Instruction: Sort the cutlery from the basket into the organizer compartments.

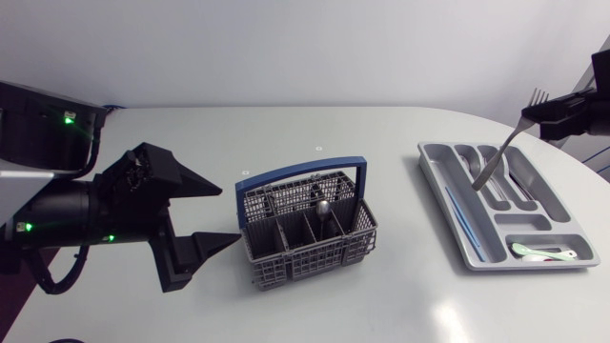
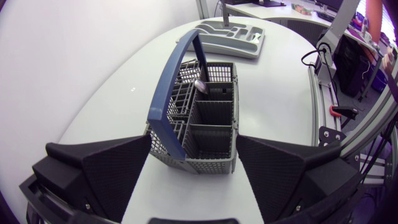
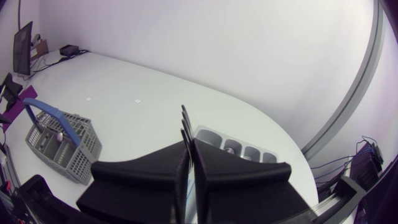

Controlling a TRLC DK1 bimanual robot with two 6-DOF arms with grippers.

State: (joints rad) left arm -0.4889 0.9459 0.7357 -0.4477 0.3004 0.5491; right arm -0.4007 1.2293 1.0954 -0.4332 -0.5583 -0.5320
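A grey cutlery basket (image 1: 286, 250) with a blue handle stands at the table's middle, with one spoon (image 1: 324, 211) upright in a far compartment. My left gripper (image 1: 212, 213) is open just left of it. In the left wrist view the basket (image 2: 208, 121) sits just ahead of the open gripper (image 2: 193, 140), and the spoon (image 2: 200, 86) leans inside it. My right gripper (image 1: 530, 116) is shut on a fork (image 1: 503, 145), held tilted over the grey organizer (image 1: 456, 233), tines up and handle end hanging in the air above it. In the right wrist view the fork's tines (image 3: 185, 121) stick out ahead of the shut gripper (image 3: 189, 148).
The organizer holds some cutlery in its long compartments (image 1: 503, 189), a thin bluish piece in the left slot (image 1: 459, 217) and white-green pieces in the front compartment (image 1: 541, 252). Bare table lies between the basket and the organizer (image 3: 239, 148).
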